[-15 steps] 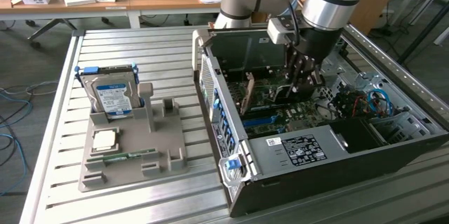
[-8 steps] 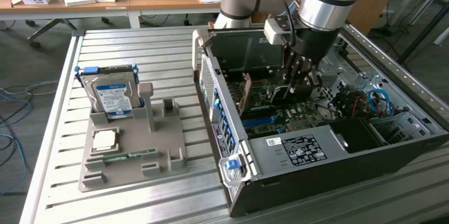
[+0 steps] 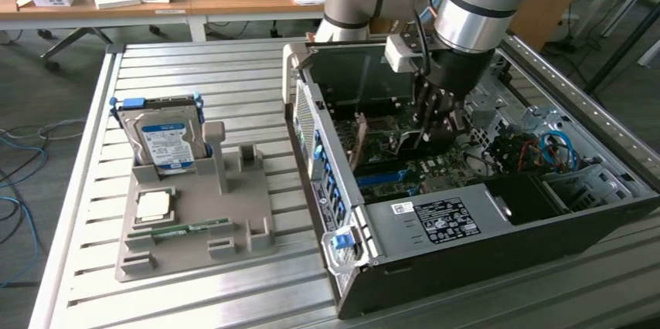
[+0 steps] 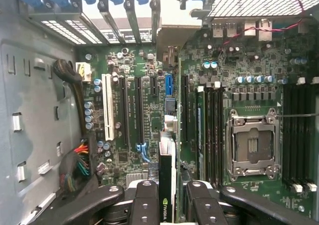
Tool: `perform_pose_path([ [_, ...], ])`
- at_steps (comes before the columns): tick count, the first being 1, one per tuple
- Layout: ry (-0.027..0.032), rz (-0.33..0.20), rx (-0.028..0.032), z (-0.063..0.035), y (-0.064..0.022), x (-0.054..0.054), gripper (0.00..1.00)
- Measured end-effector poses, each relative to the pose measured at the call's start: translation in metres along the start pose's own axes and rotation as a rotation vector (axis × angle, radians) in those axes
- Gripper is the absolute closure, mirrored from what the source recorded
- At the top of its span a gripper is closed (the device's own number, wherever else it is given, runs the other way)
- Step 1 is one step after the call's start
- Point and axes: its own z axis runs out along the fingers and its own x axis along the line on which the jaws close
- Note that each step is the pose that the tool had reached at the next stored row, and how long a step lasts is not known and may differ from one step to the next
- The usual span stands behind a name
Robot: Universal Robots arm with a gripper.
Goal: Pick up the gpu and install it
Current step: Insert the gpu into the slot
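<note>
STEP installing | gripper (image 3: 431,140) is hanging inside case (image 3: 309,128), jaws clamping gpu (image 4: 166,175) edge-on above board (image 4: 149,116) | NEXT likely calling for squaring its edge to a slot (image 4: 185,110)

The table (image 3: 206,74) was made of grey metal slats. Directly on it stood a grey plastic holder (image 3: 185,252) at the exterior view's left and an open computer case (image 3: 495,267) near it, at that view's right.

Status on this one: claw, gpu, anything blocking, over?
Claw shut on gpu, inside the computer case. Held edge-on above the motherboard slots, seating unclear. Cable bundle sits aside, apart from the gpu.
</note>
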Motion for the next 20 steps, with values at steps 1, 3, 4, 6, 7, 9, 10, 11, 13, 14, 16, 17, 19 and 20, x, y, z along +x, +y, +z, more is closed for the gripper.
perform_pose_path([
  [1,0.0000,0.000,0.0001,0.0008,0.0002,0.000,0.74],
  [3,0.0004,0.000,0.0000,0.0012,0.0004,0.000,0.74],
  [4,0.0003,0.000,0.0001,0.0015,0.0007,0.000,0.74],
  [6,-0.0002,0.000,0.0008,0.0024,0.0026,0.000,0.74],
  [7,-0.0001,0.000,0.0012,0.0028,0.0038,0.000,0.74],
  [9,0.0000,0.000,0.0014,0.0034,0.0052,0.000,0.74],
  [10,-0.0002,0.000,0.0015,0.0042,0.0058,0.000,0.74],
  [11,-0.0002,0.000,0.0017,0.0052,0.0063,0.000,0.74],
  [13,-0.0002,0.000,0.0019,0.0072,0.0071,0.001,0.74],
  [14,-0.0002,0.000,0.0021,0.0083,0.0075,0.001,0.74],
  [16,-0.0001,0.000,0.0024,0.0102,0.0083,0.001,0.74],
  [17,-0.0001,0.000,0.0025,0.0110,0.0087,0.001,0.74],
  [19,0.0001,0.000,0.0025,0.0115,0.0088,0.001,0.74],
  [20,0.0001,0.000,0.0025,0.0115,0.0088,0.001,0.74],
])
